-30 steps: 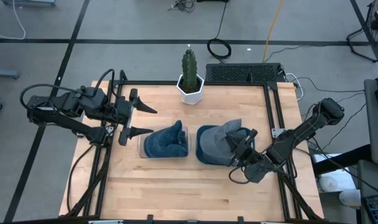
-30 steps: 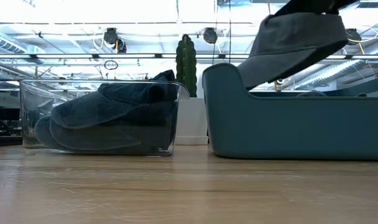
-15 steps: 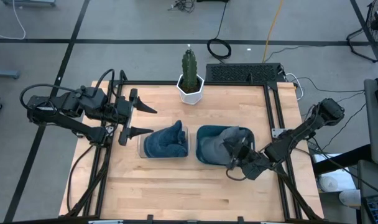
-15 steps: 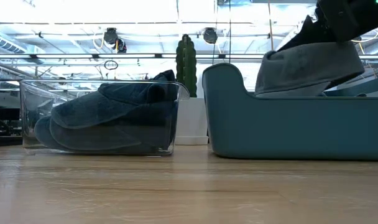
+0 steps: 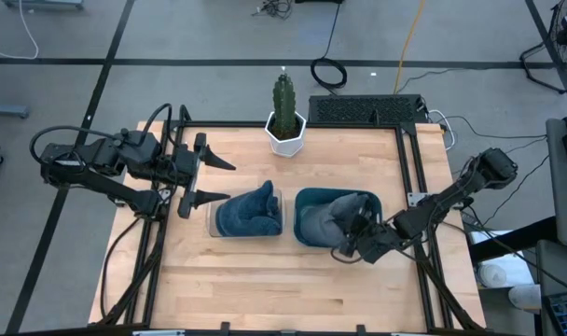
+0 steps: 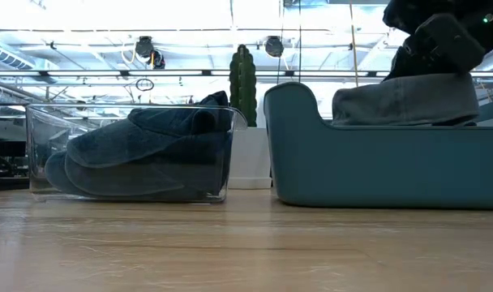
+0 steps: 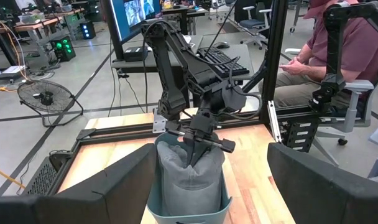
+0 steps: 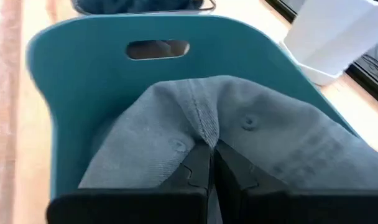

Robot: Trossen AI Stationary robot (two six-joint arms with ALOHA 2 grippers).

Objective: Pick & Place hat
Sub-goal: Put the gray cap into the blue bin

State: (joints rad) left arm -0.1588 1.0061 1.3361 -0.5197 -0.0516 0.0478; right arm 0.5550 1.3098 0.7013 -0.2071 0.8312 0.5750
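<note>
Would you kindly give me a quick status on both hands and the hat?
Right hand shut on grey fabric hat, low inside teal plastic bin. Left hand open, waiting at table's left edge. Nothing in the way.

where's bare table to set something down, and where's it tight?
Free: the wide wood strip of the table in front of both bins, and the corner beside the cactus pot. Crowded: the clear bin and teal bin sit nearly side by side, with the right tool gripping the grey hat in the teal one.
</note>
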